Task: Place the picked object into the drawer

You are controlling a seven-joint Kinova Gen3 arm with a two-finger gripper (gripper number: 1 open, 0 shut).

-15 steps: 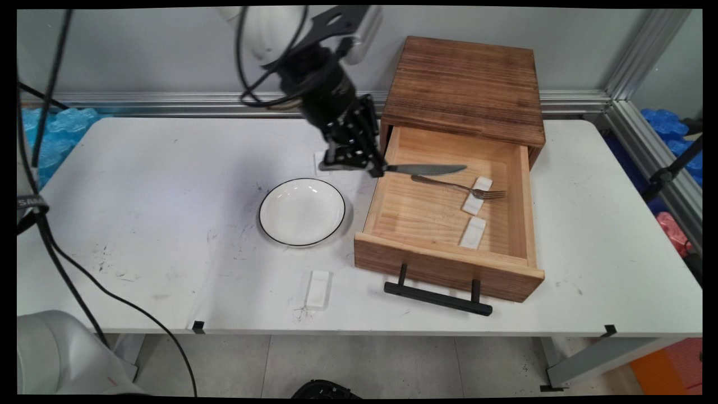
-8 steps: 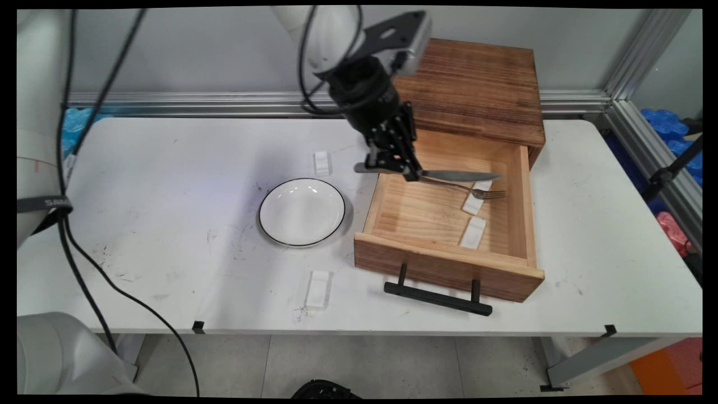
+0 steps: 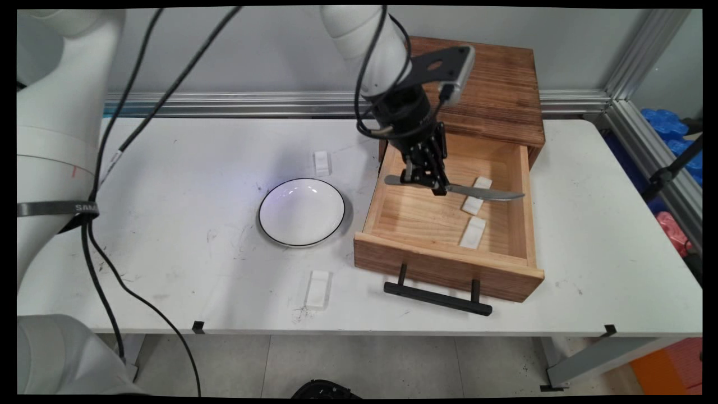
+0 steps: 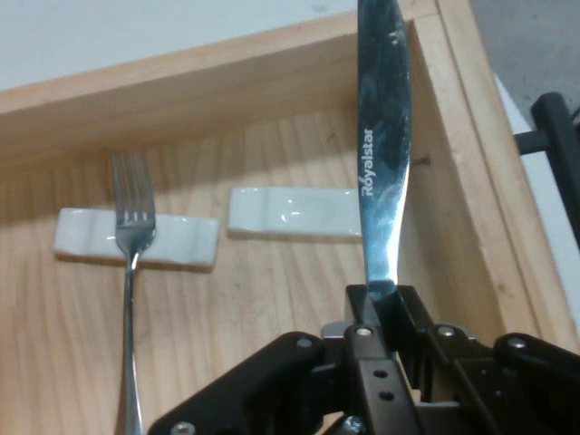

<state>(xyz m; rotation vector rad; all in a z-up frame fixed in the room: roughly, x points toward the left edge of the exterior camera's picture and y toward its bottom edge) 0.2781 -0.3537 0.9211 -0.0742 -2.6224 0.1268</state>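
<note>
Nearest me a white cutlery rest [image 3: 318, 289] lies on the table's [image 3: 168, 185] front edge, then the round white plate [image 3: 302, 211] with its dark rim, and a second rest [image 3: 322, 163] farther back. To the right the wooden drawer [image 3: 449, 264] stands pulled out by its black handle [image 3: 437, 296] from the box [image 3: 477, 90] behind. Over it hangs the gripper [image 3: 428, 179], its black fingers clamped on a table knife [image 3: 482, 193] near its middle, the blade reaching out level across the drawer, above the floor and touching nothing that I can see. Inside lie two more rests [image 4: 294, 211], side by side, and one fork [image 4: 131, 236] with its neck laid on the farther one [image 4: 136, 237]. So: one knife, one fork, one plate, four rests. The knife looks stiff, smooth steel, likely slippery and a bit heavy for its width; held close to its balance, so the hold seems fairly steady.
</note>
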